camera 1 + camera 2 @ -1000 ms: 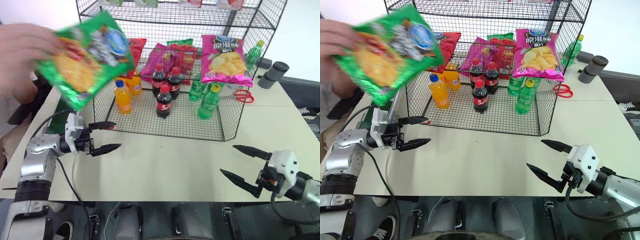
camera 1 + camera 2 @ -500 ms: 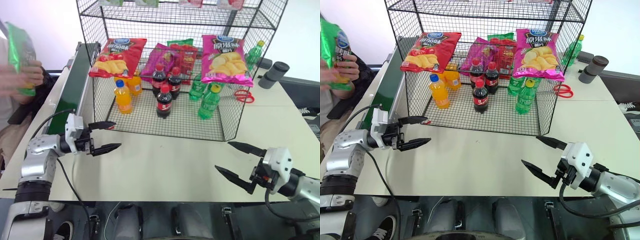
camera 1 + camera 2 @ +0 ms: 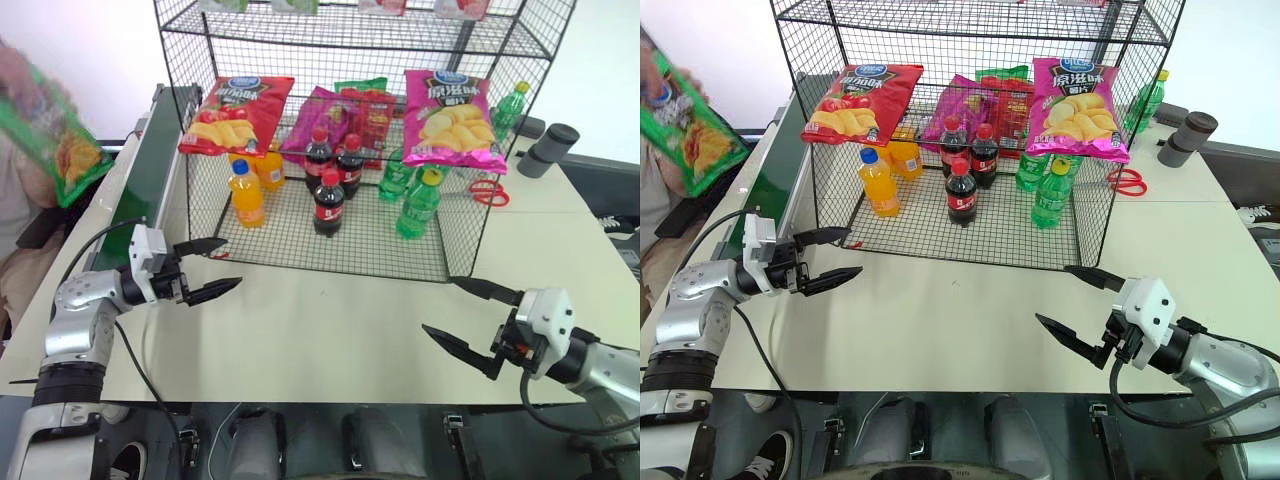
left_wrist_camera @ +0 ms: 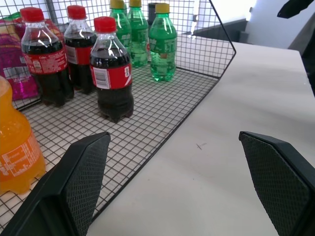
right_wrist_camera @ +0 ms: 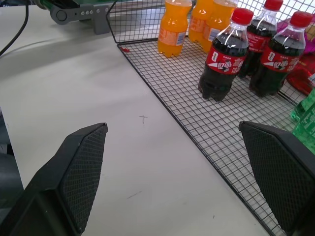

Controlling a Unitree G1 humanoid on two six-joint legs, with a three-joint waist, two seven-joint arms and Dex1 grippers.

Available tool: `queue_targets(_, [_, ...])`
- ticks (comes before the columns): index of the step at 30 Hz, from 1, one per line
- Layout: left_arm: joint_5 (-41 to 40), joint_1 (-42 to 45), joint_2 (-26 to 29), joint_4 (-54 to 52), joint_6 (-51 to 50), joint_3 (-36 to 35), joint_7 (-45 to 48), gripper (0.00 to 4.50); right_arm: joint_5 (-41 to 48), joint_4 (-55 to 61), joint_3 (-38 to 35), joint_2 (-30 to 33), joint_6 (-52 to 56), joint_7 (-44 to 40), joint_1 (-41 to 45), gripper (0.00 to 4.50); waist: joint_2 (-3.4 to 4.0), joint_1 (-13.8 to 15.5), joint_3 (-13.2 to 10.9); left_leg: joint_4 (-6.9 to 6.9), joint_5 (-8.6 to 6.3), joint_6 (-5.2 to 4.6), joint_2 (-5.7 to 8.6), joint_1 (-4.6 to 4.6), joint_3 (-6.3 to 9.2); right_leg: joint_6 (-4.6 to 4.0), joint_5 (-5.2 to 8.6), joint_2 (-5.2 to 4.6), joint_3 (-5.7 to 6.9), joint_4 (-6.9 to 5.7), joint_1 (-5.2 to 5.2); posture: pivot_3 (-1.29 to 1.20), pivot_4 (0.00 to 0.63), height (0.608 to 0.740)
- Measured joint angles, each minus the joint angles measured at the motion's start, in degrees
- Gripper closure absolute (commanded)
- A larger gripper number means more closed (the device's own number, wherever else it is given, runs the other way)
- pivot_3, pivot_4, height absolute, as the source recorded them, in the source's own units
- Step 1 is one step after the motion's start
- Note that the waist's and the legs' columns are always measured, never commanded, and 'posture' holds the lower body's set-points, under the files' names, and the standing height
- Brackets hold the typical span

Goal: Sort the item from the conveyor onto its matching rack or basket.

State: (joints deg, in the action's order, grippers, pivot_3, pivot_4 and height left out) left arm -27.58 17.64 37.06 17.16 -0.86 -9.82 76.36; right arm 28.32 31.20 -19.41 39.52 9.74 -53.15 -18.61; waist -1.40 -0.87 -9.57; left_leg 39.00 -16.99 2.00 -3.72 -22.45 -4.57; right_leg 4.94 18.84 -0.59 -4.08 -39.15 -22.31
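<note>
Cream table (image 3: pixel 330 330) carries the black wire rack (image 3: pixel 350 60), whose grid-walled lower cage sits open toward the robot. Along the rack's left side runs the dark-green conveyor (image 3: pixel 145 165) in its grey frame; belt surface bare where visible.

Hanging on the cage front: red crisp bag (image 3: pixel 232 115) at left, magenta crisp bag (image 3: pixel 445 115) at right, a further magenta bag (image 3: pixel 318 120) and a red packet (image 3: pixel 372 112) between them. On the cage floor: two orange bottles (image 3: pixel 245 192), three cola bottles (image 3: pixel 328 200), green bottles (image 3: pixel 417 203), all upright. Red scissors (image 3: pixel 487 190) and a dark grey cylinder (image 3: pixel 547 148) lie on the table right of the rack.

Green crisp bag (image 3: pixel 692 140): off the belt, at far left, held up in a person's hand (image 3: pixel 25 90), blurred, well left of the conveyor.

Left gripper (image 3: pixel 208 268): fingers spread wide, empty, level over the table just before the cage's left front corner. Right gripper (image 3: pixel 470 320): fingers spread wide, empty, over the table's near right edge, pointing toward the cage.
</note>
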Motion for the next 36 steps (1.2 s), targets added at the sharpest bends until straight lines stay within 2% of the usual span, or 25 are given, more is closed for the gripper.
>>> queue_targets(12, [-0.2,-0.2,-0.1,-0.4,0.0,-0.2,-1.7,0.0,-0.3,0.0,1.3,-0.6,-0.4,1.3,-0.1,0.03,0.0,0.0,0.0,0.0,0.0,0.0,0.0,0.0,0.0,0.0,0.0,0.0,0.0,-0.01,0.0,0.0,0.15,0.74])
queue_targets(22, [-2.7,-0.1,0.1,-1.7,-4.5,-1.2,-1.9,0.0,-0.5,0.0,2.1,-0.6,-0.5,1.2,-0.5,0.03,0.0,0.0,0.0,0.0,0.0,0.0,0.0,0.0,0.0,0.0,0.0,0.0,0.0,-0.01,0.0,0.0,0.15,0.74])
queue_targets(36, [-3.1,-5.8,1.9,-6.6,-4.7,-5.6,-4.4,0.0,1.8,0.0,3.4,-0.4,1.6,-0.2,3.1,0.03,0.0,-0.2,0.0,0.0,0.0,0.0,-0.03,0.0,0.0,-0.01,0.0,-0.03,0.0,-0.01,0.0,0.0,0.15,0.74])
